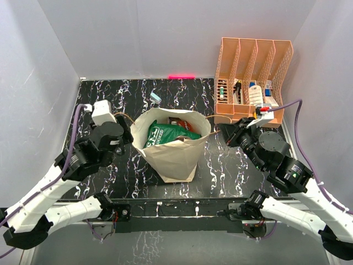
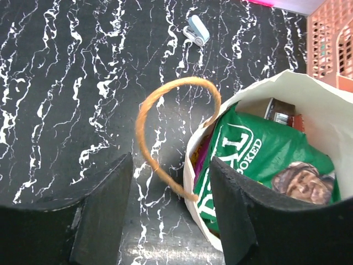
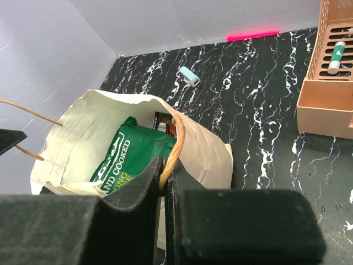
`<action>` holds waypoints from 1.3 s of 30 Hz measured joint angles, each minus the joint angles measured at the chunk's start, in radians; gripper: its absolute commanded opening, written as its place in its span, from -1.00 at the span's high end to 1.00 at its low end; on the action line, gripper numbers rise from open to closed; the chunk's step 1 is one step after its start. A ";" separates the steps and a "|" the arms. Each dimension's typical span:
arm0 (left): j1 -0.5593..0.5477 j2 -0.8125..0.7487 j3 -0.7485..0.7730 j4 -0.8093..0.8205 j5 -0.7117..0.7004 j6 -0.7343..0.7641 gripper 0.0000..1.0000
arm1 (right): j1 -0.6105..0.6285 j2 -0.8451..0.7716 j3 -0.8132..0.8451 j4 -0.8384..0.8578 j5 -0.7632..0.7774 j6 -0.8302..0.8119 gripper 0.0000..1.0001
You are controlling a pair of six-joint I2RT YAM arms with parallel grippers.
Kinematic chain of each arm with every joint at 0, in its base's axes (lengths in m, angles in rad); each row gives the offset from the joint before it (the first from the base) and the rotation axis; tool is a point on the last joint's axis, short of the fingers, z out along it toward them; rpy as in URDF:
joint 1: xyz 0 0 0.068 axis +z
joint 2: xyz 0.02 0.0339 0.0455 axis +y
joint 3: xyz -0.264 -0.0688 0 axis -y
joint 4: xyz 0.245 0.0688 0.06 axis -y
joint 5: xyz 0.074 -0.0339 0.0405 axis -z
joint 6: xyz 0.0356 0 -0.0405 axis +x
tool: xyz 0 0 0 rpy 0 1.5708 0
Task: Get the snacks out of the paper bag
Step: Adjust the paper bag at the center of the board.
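Paper bag (image 1: 176, 157) upright and open-mouthed near the middle of the black marbled table (image 1: 105, 94), with both arms at its rim. Snacks lie inside the bag: a dark green packet (image 1: 165, 134) is uppermost, tilted against the left wall. Behind it is what appears to be a red-brown packet (image 1: 185, 122), mostly hidden.

Left gripper (image 2: 171, 160) is at the bag's left rim with its jaws apart. Between them lie the lower end of the left handle (image 2: 185, 81), a brown cord loop arching in the air beside the rim, and the edge of the bag. Neither finger is seen pressing the cord.

Right gripper (image 3: 164, 165) is at the bag's right side with its jaws together, clamped on the right handle (image 3: 177, 144), whose cord rises from the rim into the fingers.

Orange rack (image 1: 278, 66) stands at the far right corner, well apart from the bag. Light-blue block (image 1: 155, 98) lies on the table behind the bag, near the back wall.
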 measured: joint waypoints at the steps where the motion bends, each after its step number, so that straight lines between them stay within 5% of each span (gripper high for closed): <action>1: 0.000 0.008 -0.001 0.005 -0.004 0.007 -0.04 | 0.000 0.000 0.000 0.000 -0.002 0.000 0.85; 9: 0.009 0.116 -0.002 0.063 -0.011 0.043 0.18 | 0.000 -0.008 0.000 -0.008 -0.012 0.008 0.85; 16: 0.154 0.111 -0.008 0.164 0.209 0.066 0.29 | 0.000 -0.008 0.000 -0.008 -0.018 0.017 0.85; 24: 0.216 0.141 -0.003 0.192 0.350 0.073 0.67 | 0.000 -0.012 0.000 -0.010 -0.022 0.023 0.84; 27: 0.217 0.140 -0.002 0.190 0.374 0.068 0.99 | 0.000 -0.015 0.000 -0.016 -0.023 0.023 0.84; 39: 0.216 0.141 0.203 0.077 0.382 0.129 1.00 | -0.002 0.007 0.000 0.018 -0.093 0.002 0.84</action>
